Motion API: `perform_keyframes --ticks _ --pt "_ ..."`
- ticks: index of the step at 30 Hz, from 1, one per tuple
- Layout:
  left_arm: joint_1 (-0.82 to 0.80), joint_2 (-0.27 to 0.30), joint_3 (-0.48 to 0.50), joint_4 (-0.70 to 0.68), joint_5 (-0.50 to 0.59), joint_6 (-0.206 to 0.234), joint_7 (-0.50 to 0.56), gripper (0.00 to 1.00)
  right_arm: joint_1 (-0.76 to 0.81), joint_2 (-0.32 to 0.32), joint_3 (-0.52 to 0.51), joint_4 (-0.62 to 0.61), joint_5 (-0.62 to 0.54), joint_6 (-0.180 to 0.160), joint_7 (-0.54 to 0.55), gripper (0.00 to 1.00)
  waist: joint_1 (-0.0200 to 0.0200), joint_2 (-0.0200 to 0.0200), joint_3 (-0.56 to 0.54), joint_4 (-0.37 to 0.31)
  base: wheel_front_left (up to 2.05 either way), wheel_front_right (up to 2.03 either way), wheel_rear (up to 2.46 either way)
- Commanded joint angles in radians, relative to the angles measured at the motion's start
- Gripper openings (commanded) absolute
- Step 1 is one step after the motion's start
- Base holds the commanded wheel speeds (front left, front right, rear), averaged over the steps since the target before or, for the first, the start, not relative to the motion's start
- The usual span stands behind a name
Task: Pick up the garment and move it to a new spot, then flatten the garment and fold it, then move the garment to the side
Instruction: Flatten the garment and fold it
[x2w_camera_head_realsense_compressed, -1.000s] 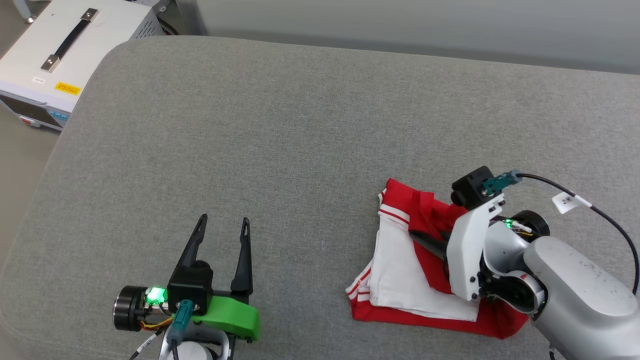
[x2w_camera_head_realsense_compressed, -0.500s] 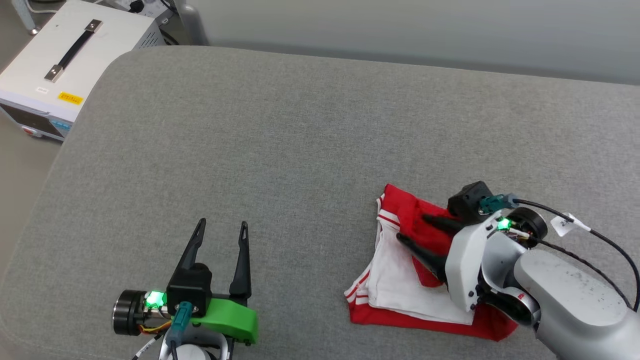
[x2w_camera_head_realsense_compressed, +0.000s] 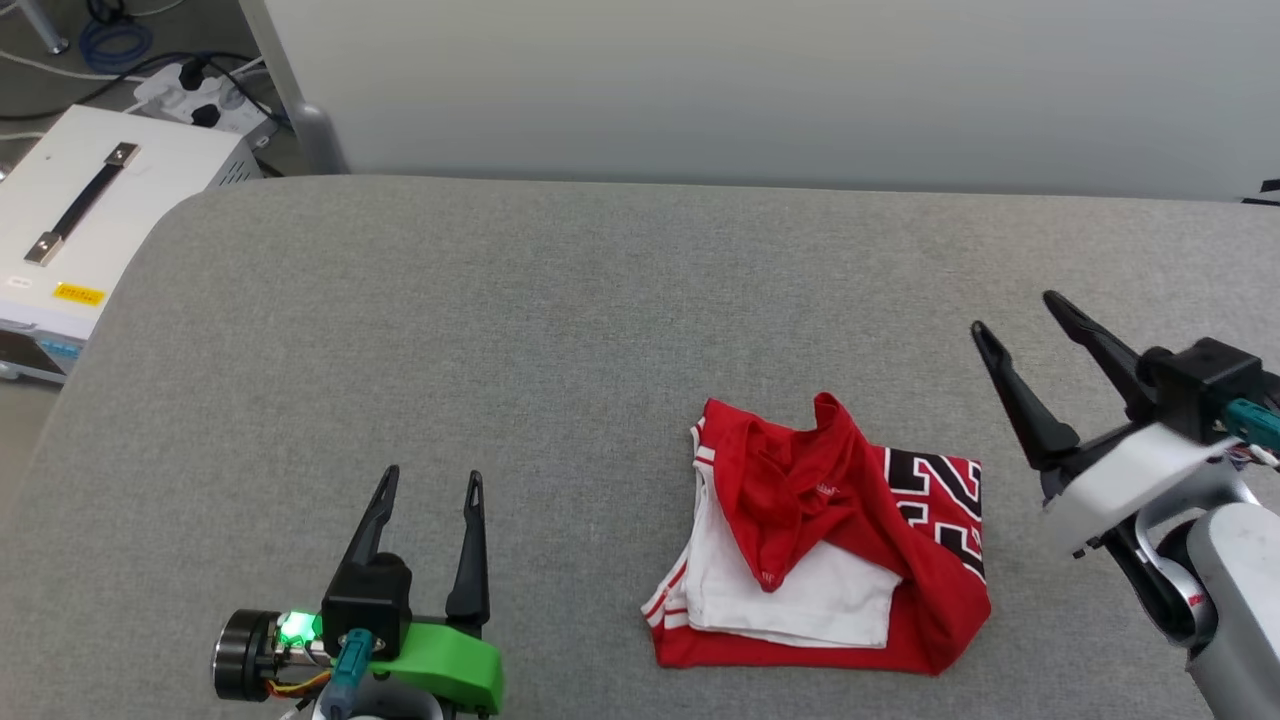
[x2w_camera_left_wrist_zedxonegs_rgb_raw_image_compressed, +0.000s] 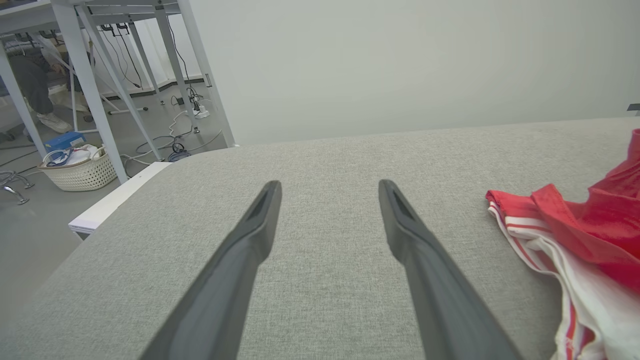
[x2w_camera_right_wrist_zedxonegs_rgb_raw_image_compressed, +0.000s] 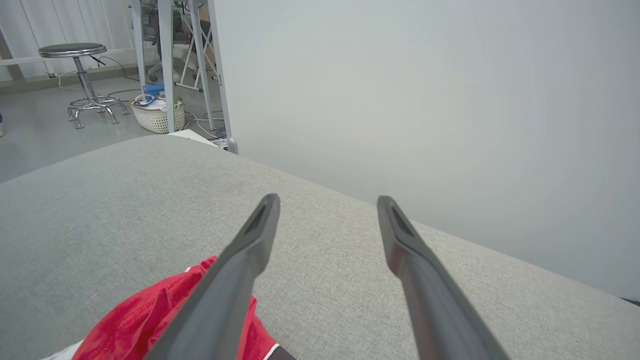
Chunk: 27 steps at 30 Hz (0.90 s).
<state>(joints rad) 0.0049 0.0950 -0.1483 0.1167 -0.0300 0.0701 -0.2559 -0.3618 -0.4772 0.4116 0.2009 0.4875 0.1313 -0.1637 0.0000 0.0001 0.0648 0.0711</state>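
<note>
Red shirt (x2w_camera_head_realsense_compressed: 820, 540), folded to a rough square, lies on the grey padded surface (x2w_camera_head_realsense_compressed: 500, 330), right of centre and toward my side. I note wide bare padding to its left and behind it, up to the far edge under the pale wall (x2w_camera_head_realsense_compressed: 700, 90). White sleeves with red-white stripe trim lie on top at its left. A loose red flap is rumpled across the middle, and black white-outlined numerals show at its right. The right gripper (x2w_camera_head_realsense_compressed: 1014, 313) stands just right of the shirt, clear of it, fingers spread wide, gripping nothing. The left gripper (x2w_camera_head_realsense_compressed: 432, 474) sits well to the left, likewise spread and empty. A white box (x2w_camera_head_realsense_compressed: 90, 210) stands beyond the rounded left corner.
</note>
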Motion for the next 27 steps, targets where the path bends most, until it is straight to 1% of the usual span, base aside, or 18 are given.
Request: perform_keyframes --ticks 1,5,9,12,15,17,21,27 --pt "0.015 0.007 0.006 -0.006 0.003 -0.001 -0.006 1.0 0.04 0.025 -0.054 -0.008 -0.04 -0.001 -0.022 1.0 0.0 -0.0001 -0.026 -0.024 0.0 0.0 0.0" --pt "0.023 0.011 0.012 -0.012 0.003 0.0 -0.006 1.0 0.139 0.103 -0.222 -0.038 -0.15 -0.001 -0.062 1.0 0.0 -0.0001 -0.039 -0.034 0.0 0.0 0.0" --pt "0.033 0.015 0.017 -0.021 0.004 0.004 -0.006 1.0 0.237 0.192 -0.335 -0.09 -0.248 -0.001 -0.086 1.0 0.0 -0.0001 -0.048 -0.039 0.0 0.0 0.0" --pt "0.045 0.017 0.018 -0.029 0.005 0.004 -0.006 1.0 0.307 0.242 -0.365 -0.135 -0.303 -0.001 -0.094 1.0 0.0 -0.0001 -0.055 -0.04 0.0 0.0 0.0" --pt "0.058 0.02 0.018 -0.038 0.006 0.004 -0.006 1.0 0.377 0.3 -0.396 -0.172 -0.316 -0.001 -0.097 1.0 0.0 -0.0001 -0.063 -0.038 0.0 0.0 0.0" --pt "0.066 0.021 0.019 -0.043 0.006 0.006 -0.006 1.0 0.414 0.328 -0.411 -0.201 -0.325 -0.001 -0.097 1.0 0.0 -0.0001 -0.066 -0.036 0.0 0.0 0.0" --pt "0.08 0.025 0.023 -0.051 0.005 0.007 -0.006 1.0 0.473 0.364 -0.435 -0.235 -0.331 -0.001 -0.098 1.0 0.0 -0.0001 -0.074 -0.033 0.0 0.0 0.0" --pt "0.099 0.028 0.025 -0.06 0.005 0.011 -0.006 1.0 0.51 0.39 -0.455 -0.254 -0.337 -0.001 -0.098 1.0 0.0 -0.0001 -0.078 -0.032 0.0 0.0 0.0"
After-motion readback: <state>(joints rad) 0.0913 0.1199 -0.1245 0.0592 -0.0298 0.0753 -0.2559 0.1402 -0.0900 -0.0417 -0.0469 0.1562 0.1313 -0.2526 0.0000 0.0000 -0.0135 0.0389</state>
